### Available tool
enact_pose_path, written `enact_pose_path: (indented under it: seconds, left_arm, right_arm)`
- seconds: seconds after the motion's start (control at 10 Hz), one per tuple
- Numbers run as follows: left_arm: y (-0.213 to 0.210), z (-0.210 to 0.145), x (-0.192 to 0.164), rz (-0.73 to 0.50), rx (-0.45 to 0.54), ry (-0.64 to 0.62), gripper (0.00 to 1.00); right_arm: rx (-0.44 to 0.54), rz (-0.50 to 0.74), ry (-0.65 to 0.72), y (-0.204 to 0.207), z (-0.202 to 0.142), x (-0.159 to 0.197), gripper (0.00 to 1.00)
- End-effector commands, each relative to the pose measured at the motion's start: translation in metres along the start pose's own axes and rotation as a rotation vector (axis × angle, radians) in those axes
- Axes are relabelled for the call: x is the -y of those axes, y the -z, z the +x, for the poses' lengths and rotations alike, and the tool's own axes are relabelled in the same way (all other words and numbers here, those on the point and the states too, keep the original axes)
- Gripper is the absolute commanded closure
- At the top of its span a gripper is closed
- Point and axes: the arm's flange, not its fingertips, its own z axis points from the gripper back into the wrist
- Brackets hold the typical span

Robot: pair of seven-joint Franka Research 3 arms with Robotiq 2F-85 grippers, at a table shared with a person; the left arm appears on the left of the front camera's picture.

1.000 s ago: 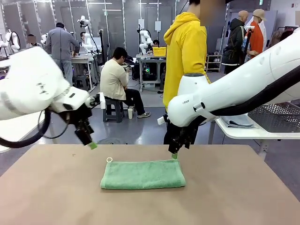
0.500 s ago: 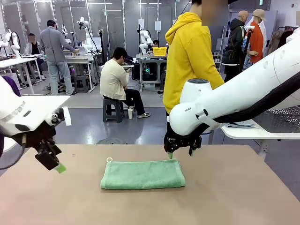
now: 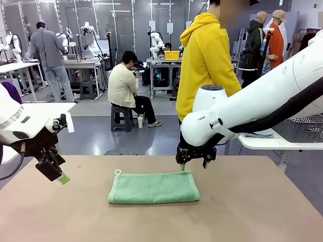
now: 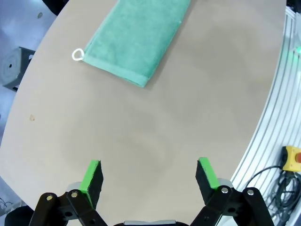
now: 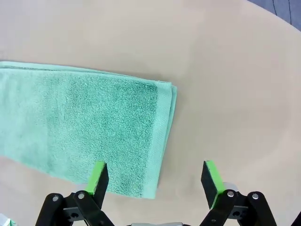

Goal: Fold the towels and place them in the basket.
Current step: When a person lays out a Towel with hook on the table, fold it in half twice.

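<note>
One mint green towel (image 3: 154, 187) lies folded into a long strip at the middle of the table (image 3: 252, 212), its single white loop (image 3: 117, 172) at the far left corner. There are two grippers, both spread wide and holding nothing: the left gripper (image 4: 148, 174) hangs over bare tabletop well left of the towel, and the right gripper (image 3: 194, 164) sits at the towel's far right corner, one finger above the cloth. One dark mesh basket (image 3: 303, 128) stands on a white side table (image 3: 262, 143) to the right. The tabletop is plain brown; beyond it is a workshop with a person in a yellow hoodie (image 3: 204, 60)
</note>
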Motion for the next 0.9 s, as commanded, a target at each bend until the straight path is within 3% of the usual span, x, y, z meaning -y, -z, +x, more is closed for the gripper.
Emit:
enact_pose_path:
  seconds: [0.0, 0.2, 0.8]
  left_arm:
    - [0.002, -0.001, 0.0, 0.008, -0.01, -0.017, 0.0]
    - [0.002, -0.001, 0.0, 0.008, -0.01, -0.017, 0.0]
    - [0.002, -0.001, 0.0, 0.008, -0.01, -0.017, 0.0]
  right_arm:
    - [0.002, -0.003, -0.016, -0.001, 0.0, 0.003, 0.0]
    - [-0.011, 0.038, 0.035, 0.013, 0.004, 0.002, 0.0]
    - [-0.049, 0.01, 0.148, 0.07, 0.023, 0.005, 0.0]
